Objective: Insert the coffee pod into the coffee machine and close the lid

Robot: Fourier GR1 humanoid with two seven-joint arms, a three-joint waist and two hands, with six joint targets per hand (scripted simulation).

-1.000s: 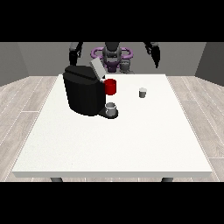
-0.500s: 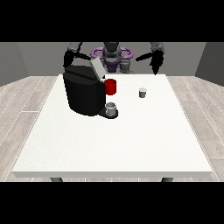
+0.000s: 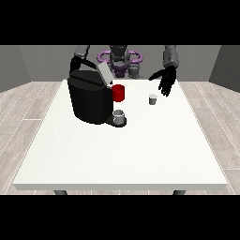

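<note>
- Currently the coffee machine [image 3: 90, 99] stands on the white surface [image 3: 122, 150], on the side towards the view's left; all places below are given relative to it.
- Coffee pod [image 3: 152, 99]: small pale cylinder, upright on the surface, off to the machine's right, well apart from it. Nothing touches it.
- Lid [image 3: 104, 74]: tilted up at the machine's top, so the machine is open and ready to receive the pod.
- Red part [image 3: 118, 92] at the machine's front right; a grey cup [image 3: 119, 116] sits on the tray just below it.
- Change since half a second ago: the hand at the view's right [image 3: 166, 82] has come down from shoulder height and now hangs just above and to the right of the pod. Fingers straight, spread, pointing down; it holds nothing.
- Hand at the view's left: partly hidden behind the machine, part of it shows along with its arm [image 3: 80, 54].
- Judgement: approach phase, pod not yet grasped. Insertion and lid closing both remain to do.
</note>
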